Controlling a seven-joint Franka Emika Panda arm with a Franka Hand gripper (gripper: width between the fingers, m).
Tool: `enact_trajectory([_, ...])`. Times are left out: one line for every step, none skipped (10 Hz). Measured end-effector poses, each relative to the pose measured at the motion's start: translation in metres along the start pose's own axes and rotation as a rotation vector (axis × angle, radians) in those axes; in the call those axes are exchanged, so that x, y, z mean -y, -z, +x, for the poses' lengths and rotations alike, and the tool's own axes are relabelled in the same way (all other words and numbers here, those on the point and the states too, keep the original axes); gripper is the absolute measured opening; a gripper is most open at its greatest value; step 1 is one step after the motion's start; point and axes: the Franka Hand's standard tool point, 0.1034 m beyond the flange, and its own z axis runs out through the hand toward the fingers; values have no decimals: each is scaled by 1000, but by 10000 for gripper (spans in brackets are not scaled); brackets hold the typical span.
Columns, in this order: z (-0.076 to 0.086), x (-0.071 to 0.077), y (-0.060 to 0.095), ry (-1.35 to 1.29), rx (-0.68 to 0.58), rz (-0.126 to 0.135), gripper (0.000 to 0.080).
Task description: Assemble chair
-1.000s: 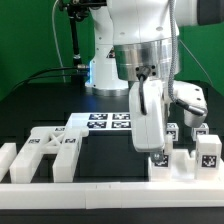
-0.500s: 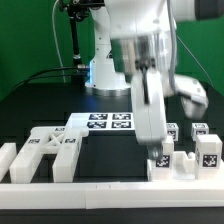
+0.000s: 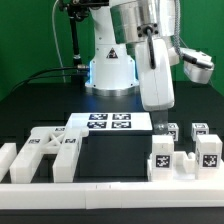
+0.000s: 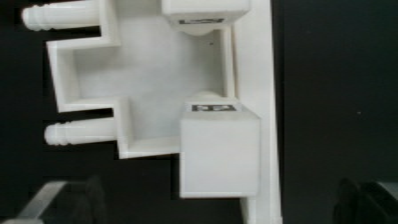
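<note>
The chair's white parts lie in two groups along the front rail. At the exterior view's right is a blocky piece [image 3: 184, 156] with tag markers, and small tagged cubes [image 3: 171, 129] stand behind it. At the left lie a slab with an X-shaped face [image 3: 48, 148] and bars. My gripper [image 3: 157, 104] hangs well above the right group, open and empty. In the wrist view the gripper [image 4: 210, 205] looks straight down on the right piece [image 4: 160, 90], which has two round pegs [image 4: 66, 133] and two tagged blocks [image 4: 221, 150]. Dark fingertips [image 4: 54, 203] show at both sides, wide apart.
The marker board [image 3: 110, 122] lies flat at the table's middle back. A long plain white border rail [image 3: 100, 186] runs along the front edge. The robot base [image 3: 110, 65] stands behind, with a black cable and stand at the back left.
My gripper has risen from just above the right chair piece to well above it, holding nothing. The parts on the table have not moved.
</note>
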Motion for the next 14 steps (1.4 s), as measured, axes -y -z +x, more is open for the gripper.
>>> enact_trajectory([0, 0, 0, 0, 0, -1, 649])
enact_trajectory([0, 0, 0, 0, 0, -1, 649])
enact_trajectory([0, 0, 0, 0, 0, -1, 649])
enact_trajectory([0, 0, -1, 0, 0, -1, 649])
enact_trajectory([0, 0, -1, 0, 0, -1, 649])
enact_trajectory([0, 0, -1, 0, 0, -1, 649])
enact_trajectory([0, 0, -1, 0, 0, -1, 649])
enact_trajectory([0, -3, 0, 38, -3, -14, 649])
enact_trajectory([-1, -8, 2, 112, -12, -40, 649])
enact_trajectory([-4, -9, 8, 205, -18, -34, 649])
enact_trajectory([-10, -18, 9, 268, -15, -39, 649])
enact_trajectory([-14, -25, 10, 327, -12, -48, 649])
enact_trajectory([-19, -27, 13, 426, -20, -54, 649])
enact_trajectory([-24, -28, 16, 494, -22, -52, 649])
